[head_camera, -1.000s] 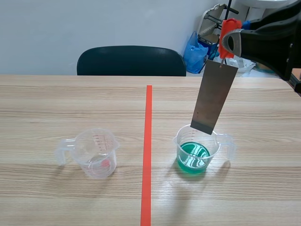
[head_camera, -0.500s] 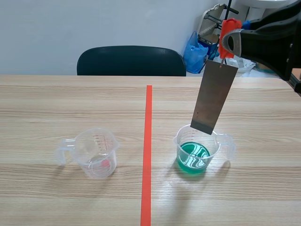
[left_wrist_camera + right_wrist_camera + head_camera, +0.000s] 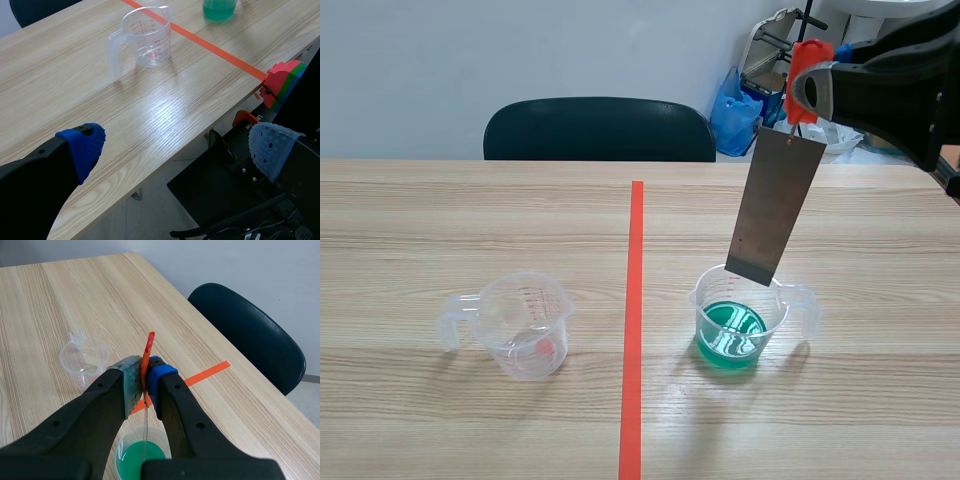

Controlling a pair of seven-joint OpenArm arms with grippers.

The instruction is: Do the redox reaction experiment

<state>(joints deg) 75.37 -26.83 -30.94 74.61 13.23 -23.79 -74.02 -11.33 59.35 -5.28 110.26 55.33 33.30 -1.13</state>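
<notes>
Metal sheet (image 3: 775,210), hung from an orange-red clip (image 3: 808,62) pinched in the right gripper (image 3: 146,376), is held tilted over the beaker of green solution (image 3: 738,335), lower edge near its rim. The left gripper (image 3: 175,145) is spread wide, empty. Dipping seems in hand; a steady lowering into the liquid is called for.

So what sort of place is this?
Likely an office or lab room set up for a chemistry demo: taped wooden table, measuring cup of green liquid, metal plate hung from a red clip, office chair behind.
</notes>
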